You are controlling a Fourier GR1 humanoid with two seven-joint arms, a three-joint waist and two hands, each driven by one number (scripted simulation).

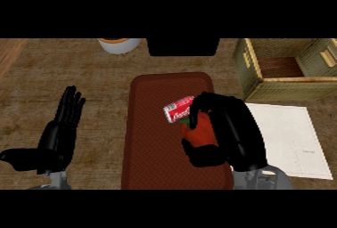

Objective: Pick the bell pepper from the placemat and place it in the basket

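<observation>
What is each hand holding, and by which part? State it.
Right hand curls round the red bell pepper, gripping its sides on the placemat. Left hand holds nothing.

A brown, mottled wooden counter top point(99, 84) fills the frame. At the centre lies a long dark-red woven placemat point(158, 151). A white paper sheet point(293, 138) lies at right, an olive woven square basket point(289, 89) upper right, a white round cup point(120, 45) at top.

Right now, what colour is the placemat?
Dark reddish-brown placemat with a fine woven texture, shown in the head view.
</observation>
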